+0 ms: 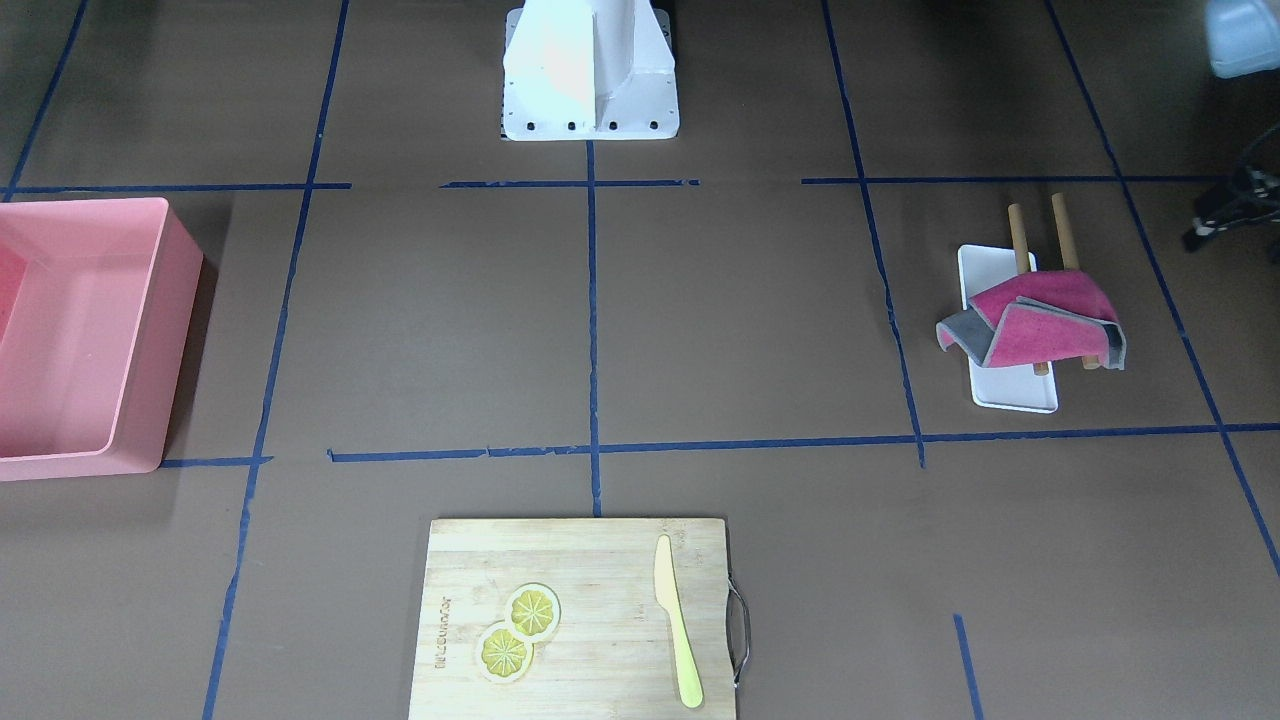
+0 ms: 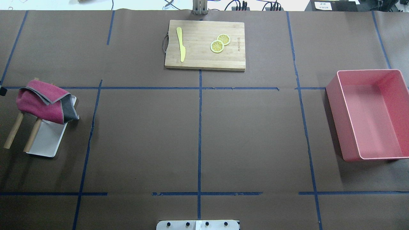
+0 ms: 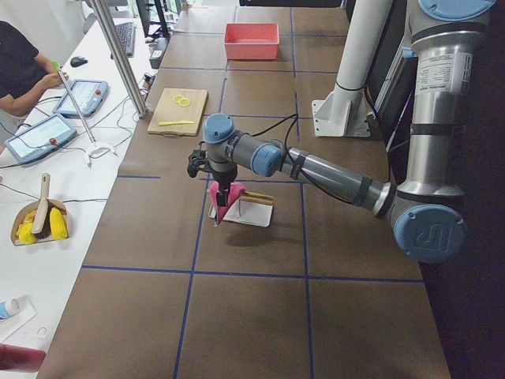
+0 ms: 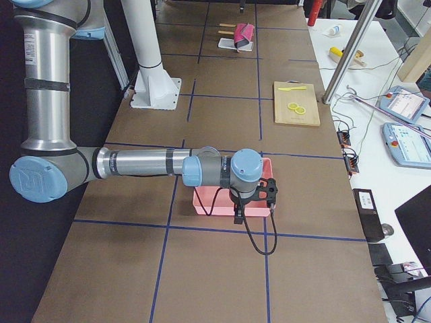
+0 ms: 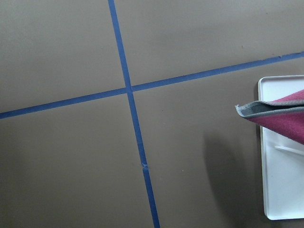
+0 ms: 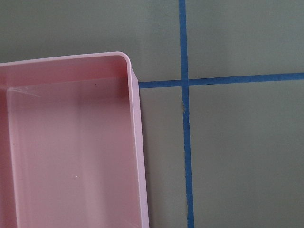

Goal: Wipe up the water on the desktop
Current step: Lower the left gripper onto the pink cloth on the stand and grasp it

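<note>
Cloth (image 2: 41, 100) grab looks like our step now: it drapes a rack (image 2: 14, 134) at the left of the brown surface (image 2: 255, 134). Left hand (image 3: 224, 194) hangs by it, spread; next, drop and pinch.

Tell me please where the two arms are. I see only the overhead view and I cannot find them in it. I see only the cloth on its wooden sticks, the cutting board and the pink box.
Observer: In the left side view, the left arm reaches out over the table, and the left end effector hangs directly over the cloth. It does not touch the cloth.
Operator: And the other arm?
Observer: In the right side view, the right arm is stretched out low, and the right end effector hangs over the camera-side edge of the pink box.
</note>
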`<action>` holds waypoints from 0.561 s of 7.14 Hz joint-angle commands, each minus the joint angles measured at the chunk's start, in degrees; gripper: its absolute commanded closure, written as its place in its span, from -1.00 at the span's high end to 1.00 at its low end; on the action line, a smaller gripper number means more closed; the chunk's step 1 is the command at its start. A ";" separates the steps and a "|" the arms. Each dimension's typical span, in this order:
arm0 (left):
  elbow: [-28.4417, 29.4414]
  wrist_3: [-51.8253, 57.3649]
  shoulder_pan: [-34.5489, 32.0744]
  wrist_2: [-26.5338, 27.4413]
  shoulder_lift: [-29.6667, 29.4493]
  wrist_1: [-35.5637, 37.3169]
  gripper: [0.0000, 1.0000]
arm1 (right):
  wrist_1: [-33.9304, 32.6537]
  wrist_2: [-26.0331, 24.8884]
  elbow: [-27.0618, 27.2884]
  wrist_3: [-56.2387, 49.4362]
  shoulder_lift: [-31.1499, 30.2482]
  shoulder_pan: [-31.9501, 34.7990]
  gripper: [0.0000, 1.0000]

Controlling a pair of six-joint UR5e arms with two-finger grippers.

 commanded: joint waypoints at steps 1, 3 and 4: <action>5.64 -3.11 4.00 0.47 -5.19 -2.55 0.99 | 0.52 -0.15 -0.25 0.06 -0.18 -1.03 1.00; 7.70 -3.20 5.32 3.19 -6.11 -3.08 0.94 | 0.52 -0.15 -0.60 0.06 -0.01 -1.48 1.00; 8.05 -3.11 5.32 3.19 -6.11 -3.08 0.89 | 0.52 -0.15 -0.60 0.06 -0.01 -1.65 1.00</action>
